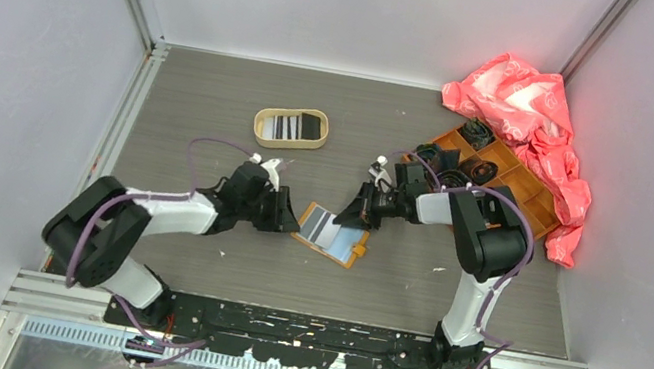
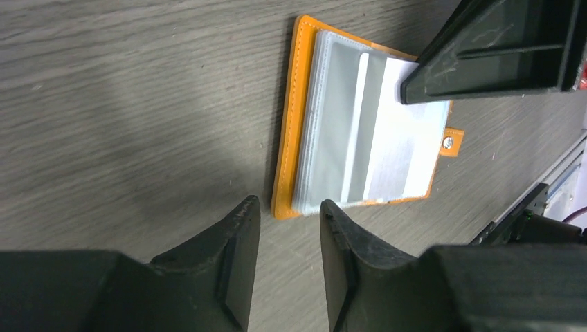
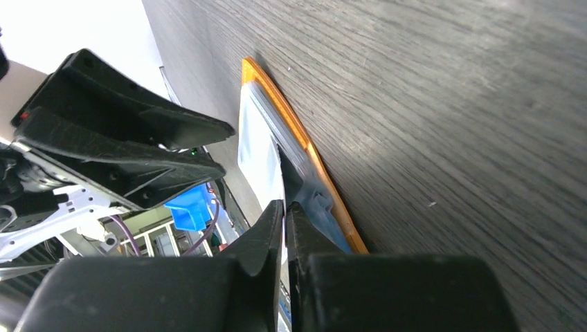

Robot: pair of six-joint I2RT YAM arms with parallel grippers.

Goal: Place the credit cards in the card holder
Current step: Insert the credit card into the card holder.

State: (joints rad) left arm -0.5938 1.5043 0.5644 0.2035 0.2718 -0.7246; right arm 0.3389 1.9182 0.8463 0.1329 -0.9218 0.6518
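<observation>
The card holder [image 1: 325, 230] lay open on the worktop [image 1: 204, 107], my right jaws pinching a pale card [image 2: 401, 145] into its sleeve, left jaws open and empty. Striped and black cards [image 1: 297, 128] remained in the tray [image 1: 257, 124].

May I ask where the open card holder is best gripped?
Probably pinch the card holder by its bare orange border nearest the left hand, coming in low from that side: it lies flat, and the right hand occupies the tab side.
</observation>
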